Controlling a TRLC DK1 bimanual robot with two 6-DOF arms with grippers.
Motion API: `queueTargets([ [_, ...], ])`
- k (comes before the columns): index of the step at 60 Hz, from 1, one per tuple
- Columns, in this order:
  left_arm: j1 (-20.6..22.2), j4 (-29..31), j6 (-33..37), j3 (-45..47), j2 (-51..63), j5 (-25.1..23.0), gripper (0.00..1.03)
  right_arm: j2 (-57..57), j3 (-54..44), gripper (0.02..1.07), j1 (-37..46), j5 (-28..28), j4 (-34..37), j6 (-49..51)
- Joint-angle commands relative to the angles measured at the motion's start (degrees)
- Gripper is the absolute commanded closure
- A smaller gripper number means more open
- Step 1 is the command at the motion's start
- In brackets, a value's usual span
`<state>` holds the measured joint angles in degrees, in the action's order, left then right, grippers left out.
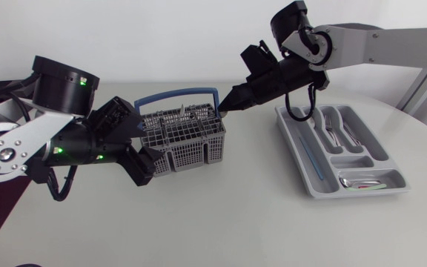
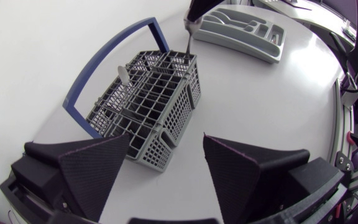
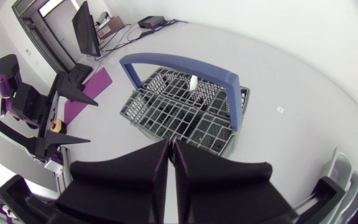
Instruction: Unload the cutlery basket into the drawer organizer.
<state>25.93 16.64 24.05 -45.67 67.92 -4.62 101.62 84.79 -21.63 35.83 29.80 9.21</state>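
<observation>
A grey plastic lattice cutlery basket [image 1: 187, 142] with a blue arched handle stands near the worktop's far edge. The left end effector [image 2: 166, 140] gapes wide at its corner. The right end effector [image 1: 224, 108] pinches a thin metal cutlery stem [image 2: 188, 38].

You are looking at the cutlery basket [image 1: 187, 144] sitting on the table [image 1: 221, 215] just ahead of the left gripper [image 2: 166, 140], its near corner lying between the spread fingers. The right gripper [image 1: 225, 109] is hanging over the basket's far corner (a utensil [image 2: 188, 40] is standing pinched in its tips there). Beyond that, the drawer organizer [image 1: 353, 160] is lying well apart from the basket, with cutlery [image 1: 330, 127] resting in its compartments.
</observation>
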Motion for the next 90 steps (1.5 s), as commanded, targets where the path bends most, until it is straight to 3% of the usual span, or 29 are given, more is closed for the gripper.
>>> queueTargets([
  [1,-0.27,0.58,0.47,1.55,-1.39,0.14,0.05,-3.01,-2.62,1.01,-0.43,-0.50,0.34,0.28],
  [31,-0.62,0.93,0.64,3.13,-3.50,0.14,0.05,-18.57,-10.70,1.01,6.25,1.43,4.91,3.71],
  [43,-0.80,1.20,0.73,3.83,-4.20,0.14,0.05,-24.98,-18.09,1.01,16.62,5.56,8.61,8.63],
  [54,-1.06,1.20,0.73,4.10,-4.38,0.14,0.05,-28.67,-23.80,1.01,28.66,5.65,14.23,15.31],
  [66,-0.44,1.20,0.47,4.01,-4.20,0.14,0.05,-30.52,-26.43,1.01,38.06,1.17,17.57,19.97],
  [77,0.17,1.55,0.29,4.10,-4.11,0.14,0.05,-32.01,-29.77,1.01,42.98,-7.45,17.31,21.64],
  [90,0.35,2.16,0.29,3.66,-4.11,0.14,0.05,-35.09,-35.84,1.01,45.45,-18.87,8.52,20.41],
])
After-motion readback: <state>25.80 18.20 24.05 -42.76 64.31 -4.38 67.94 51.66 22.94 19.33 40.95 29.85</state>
